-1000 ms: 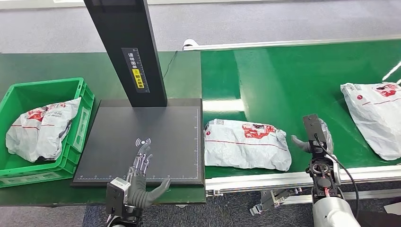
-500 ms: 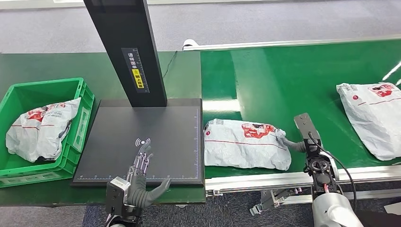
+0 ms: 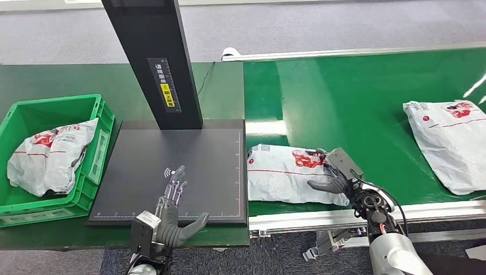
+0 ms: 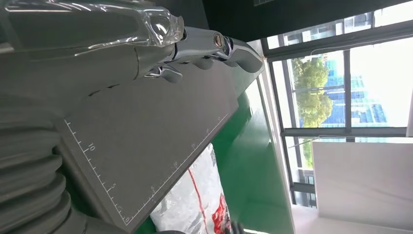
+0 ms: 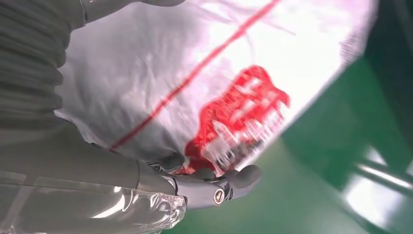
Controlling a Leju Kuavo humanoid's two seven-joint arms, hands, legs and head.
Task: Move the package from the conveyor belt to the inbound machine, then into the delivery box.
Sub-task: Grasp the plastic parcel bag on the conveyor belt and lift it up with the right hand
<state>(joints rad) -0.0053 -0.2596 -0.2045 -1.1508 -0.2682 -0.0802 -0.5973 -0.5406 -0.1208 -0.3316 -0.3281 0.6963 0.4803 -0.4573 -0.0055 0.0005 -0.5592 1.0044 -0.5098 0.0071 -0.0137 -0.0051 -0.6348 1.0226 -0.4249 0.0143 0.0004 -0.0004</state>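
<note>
A white package (image 3: 286, 180) with red print lies on the green conveyor belt (image 3: 355, 97), right beside the dark inbound machine plate (image 3: 172, 166). My right hand (image 3: 338, 175) lies over the package's right end, fingers on top and thumb along its near side. In the right wrist view the fingers (image 5: 209, 187) rest on the package (image 5: 204, 73) by the red print, and it lies flat on the belt. My left hand (image 3: 172, 215) hovers open over the plate's near edge with its fingers spread. The left wrist view shows the left hand (image 4: 122, 44), the plate (image 4: 146, 122) and the package (image 4: 195, 204).
A green delivery box (image 3: 34, 112) at the left holds another white package (image 3: 49, 154). The machine's black column (image 3: 155, 57) rises behind the plate. A second package (image 3: 450, 137) lies further right on the belt. The belt's metal rail (image 3: 367, 215) runs along the near side.
My right hand has swung left from beside the package onto its right end. The far-right package has drifted slightly left on the belt. The left hand has barely moved.
</note>
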